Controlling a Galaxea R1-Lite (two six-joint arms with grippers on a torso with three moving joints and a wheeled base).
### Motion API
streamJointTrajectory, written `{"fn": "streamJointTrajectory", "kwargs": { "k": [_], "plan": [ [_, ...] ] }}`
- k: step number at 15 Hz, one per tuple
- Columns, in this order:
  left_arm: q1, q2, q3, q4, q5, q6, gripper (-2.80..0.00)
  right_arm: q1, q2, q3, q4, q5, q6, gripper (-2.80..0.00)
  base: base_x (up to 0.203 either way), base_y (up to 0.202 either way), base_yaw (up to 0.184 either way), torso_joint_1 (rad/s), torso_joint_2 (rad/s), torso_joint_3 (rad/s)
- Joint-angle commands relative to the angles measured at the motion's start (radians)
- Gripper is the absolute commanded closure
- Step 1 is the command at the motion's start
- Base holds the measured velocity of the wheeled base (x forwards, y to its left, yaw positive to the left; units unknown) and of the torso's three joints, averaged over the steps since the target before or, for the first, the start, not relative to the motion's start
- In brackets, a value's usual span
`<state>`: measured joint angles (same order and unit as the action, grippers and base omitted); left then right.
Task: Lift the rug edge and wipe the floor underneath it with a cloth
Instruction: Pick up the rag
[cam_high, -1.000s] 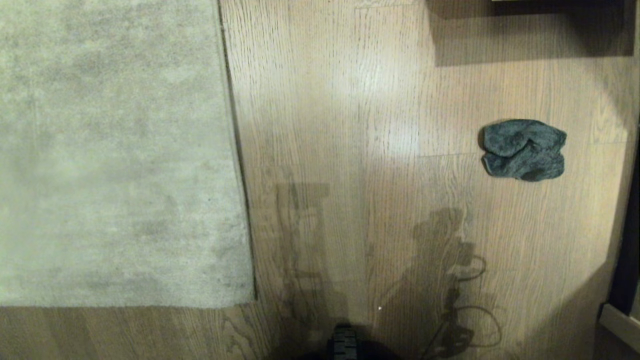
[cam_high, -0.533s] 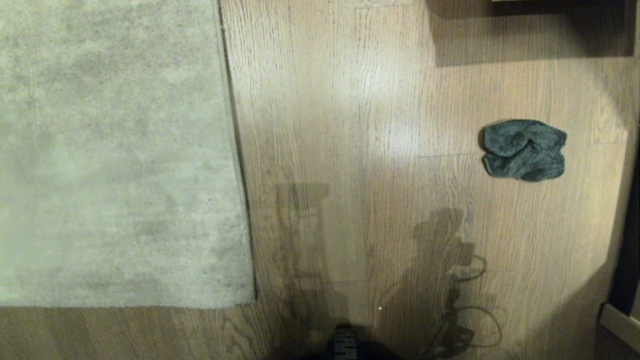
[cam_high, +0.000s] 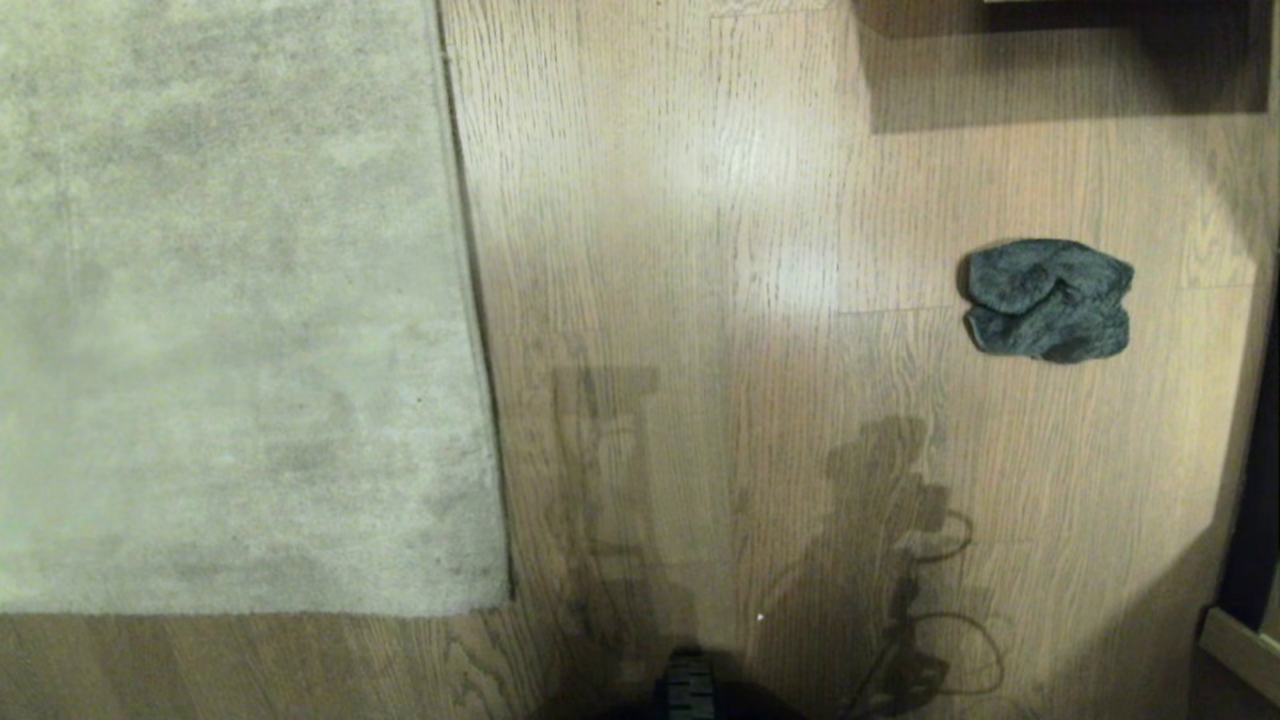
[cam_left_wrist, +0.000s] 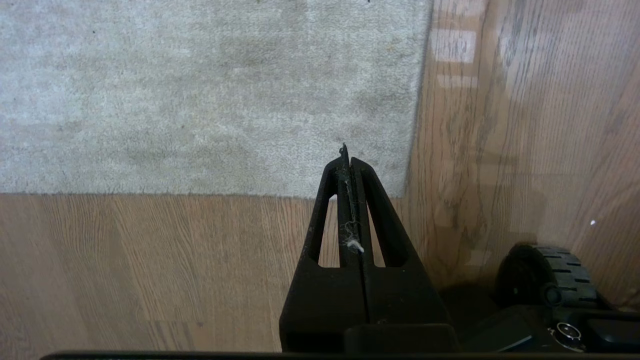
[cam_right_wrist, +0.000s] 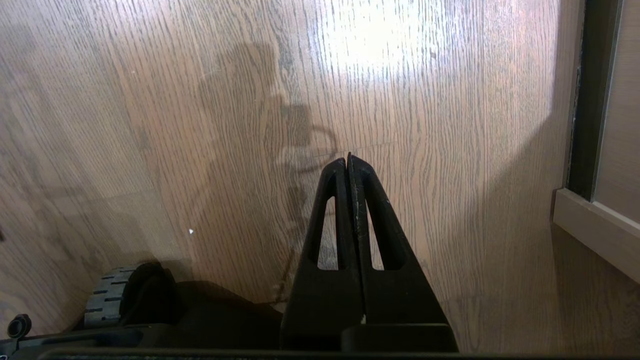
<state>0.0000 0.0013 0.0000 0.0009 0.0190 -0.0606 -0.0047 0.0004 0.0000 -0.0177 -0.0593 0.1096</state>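
The pale grey-beige rug (cam_high: 230, 300) lies flat on the left, its dark-trimmed right edge and near corner (cam_high: 500, 600) resting on the wood floor (cam_high: 700, 250). The dark grey-teal cloth (cam_high: 1047, 299) sits crumpled on the floor at the right, well apart from the rug. Neither arm shows in the head view. In the left wrist view my left gripper (cam_left_wrist: 347, 156) hangs shut and empty above the rug (cam_left_wrist: 200, 90) near its corner, a bit of lint stuck between its fingers. In the right wrist view my right gripper (cam_right_wrist: 347, 161) hangs shut and empty over bare floor (cam_right_wrist: 425, 100).
Dark furniture (cam_high: 1060, 60) throws a shadow at the back right. A cabinet base (cam_high: 1240, 640) stands at the right, seen again as a cabinet base (cam_right_wrist: 595, 225) in the right wrist view. A base wheel (cam_high: 690, 690) shows at the near edge.
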Motion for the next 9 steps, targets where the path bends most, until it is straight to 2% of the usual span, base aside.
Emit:
{"fn": "streamJointTrajectory", "kwargs": {
  "k": [1,7,9],
  "plan": [
    [0.0,0.0,0.0,0.001,0.001,-0.001,0.0,0.0,0.0,0.0,-0.001,-0.001,0.001,0.0,0.0,0.0,0.0,0.0,0.0,0.0],
    [0.0,0.0,0.0,0.001,0.001,-0.001,0.0,0.005,0.011,0.0,0.01,-0.001,-0.004,0.0,0.0,0.0,0.0,0.0,0.0,0.0],
    [0.0,0.0,0.0,0.0,0.001,-0.001,0.0,0.005,0.029,0.0,0.01,0.01,-0.039,0.0,0.0,0.0,0.0,0.0,0.0,0.0]
  ]
}}
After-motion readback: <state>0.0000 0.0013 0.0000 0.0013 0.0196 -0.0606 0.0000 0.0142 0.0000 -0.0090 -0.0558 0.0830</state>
